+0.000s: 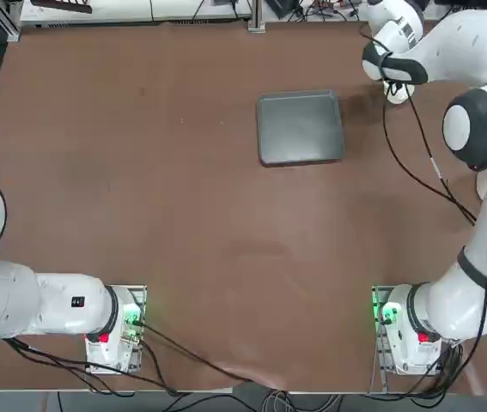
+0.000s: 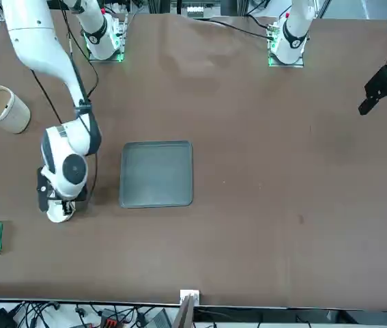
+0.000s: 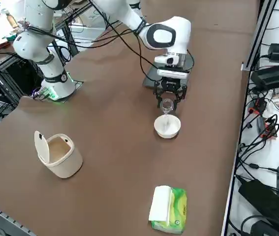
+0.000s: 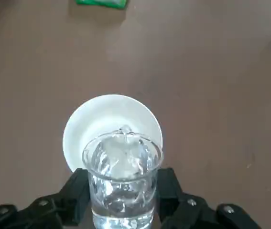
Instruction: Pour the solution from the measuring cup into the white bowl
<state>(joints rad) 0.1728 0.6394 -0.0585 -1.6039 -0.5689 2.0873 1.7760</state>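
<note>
- Right gripper (image 3: 168,104) is clamping the measuring cup (image 3: 167,106) between both fingers (image 4: 76,190), one pad on each side of the glass; it's hanging at the far right part of the desk (image 3: 114,142), just beside the grey tray (image 2: 156,173).
- Cup is sitting tilted in the gripper, long axis clearly off vertical, w/ clear liquid showing inside in the wrist view (image 4: 122,179). Visible stream into the bowl in the side view, so I'd say pouring is underway.
- White bowl (image 3: 167,126) is resting on the desk directly under and slightly ahead of the cup. In the wrist view the cup mouth is overlapping the near part of the bowl rim (image 4: 112,133), w/ most of the bowl's opening lying beyond the cup, away from the gripper.
- Key relation: bowl is lying forward of the fingers, so the tip should probably be going away from the gripper body, over the far lip of the cup, into the bowl centre.
- Cup and bowl are looking apart vertically in the side view; can't tell how much gap.
- Risk imo: cup is sitting over the near edge, not bowl centre, so a fast tilt could be spilling onto the desk short of the rim.
- Off-white container (image 3: 58,154) and green pack (image 3: 169,208) are lying well apart from the bowl, not interfering.
</note>
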